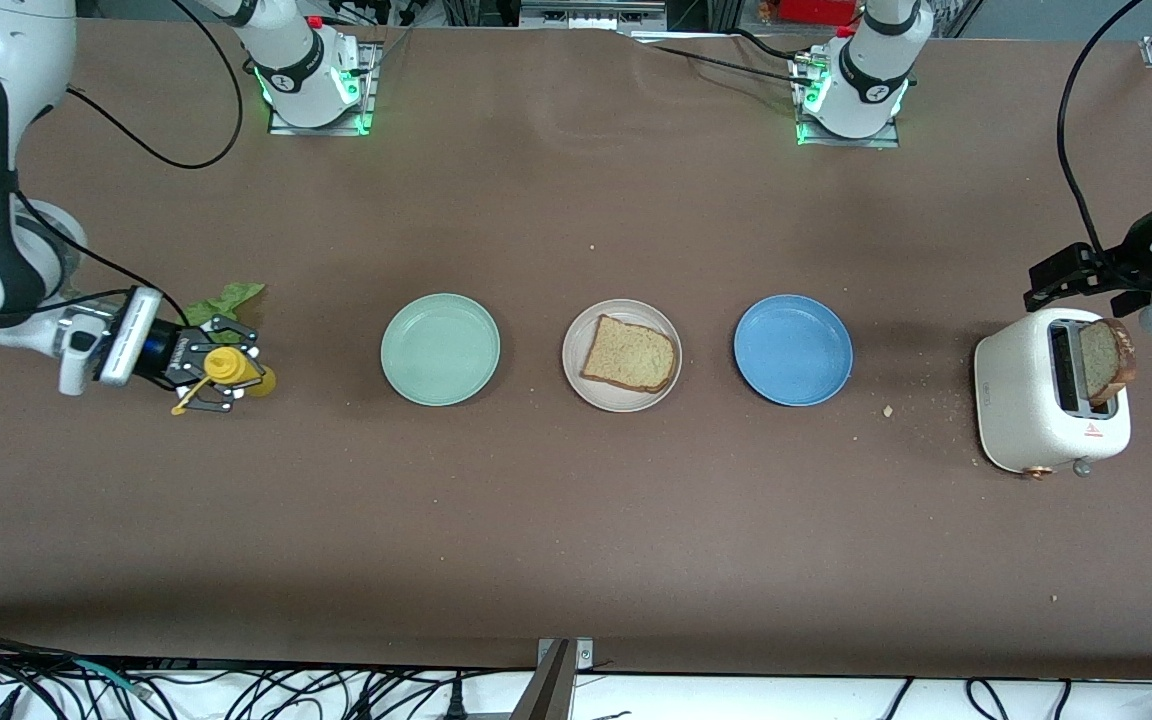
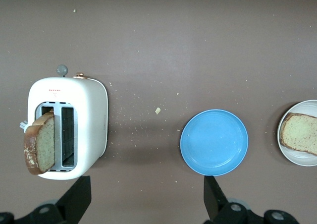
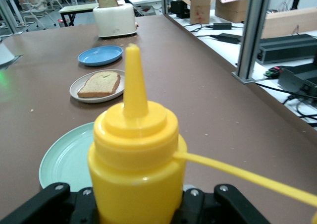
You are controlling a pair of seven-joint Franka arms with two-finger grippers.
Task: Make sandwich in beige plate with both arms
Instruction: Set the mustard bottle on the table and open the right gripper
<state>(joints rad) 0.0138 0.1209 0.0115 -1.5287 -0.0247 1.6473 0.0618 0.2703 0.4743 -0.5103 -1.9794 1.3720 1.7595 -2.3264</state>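
Bread (image 1: 630, 353) on beige plate (image 1: 577, 378) — well apart from right pincer (image 1: 219, 376).

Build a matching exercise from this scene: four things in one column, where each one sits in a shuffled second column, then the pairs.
Things:
1. yellow squeeze bottle
2. bread slice
3. second bread slice
4. lettuce leaf

Places:
A. sticking out of the white toaster
B. on the beige plate
C. on the table beside the right gripper
D. clamped in the right gripper

Pairs: 1-D, 2-B, 3-A, 4-C
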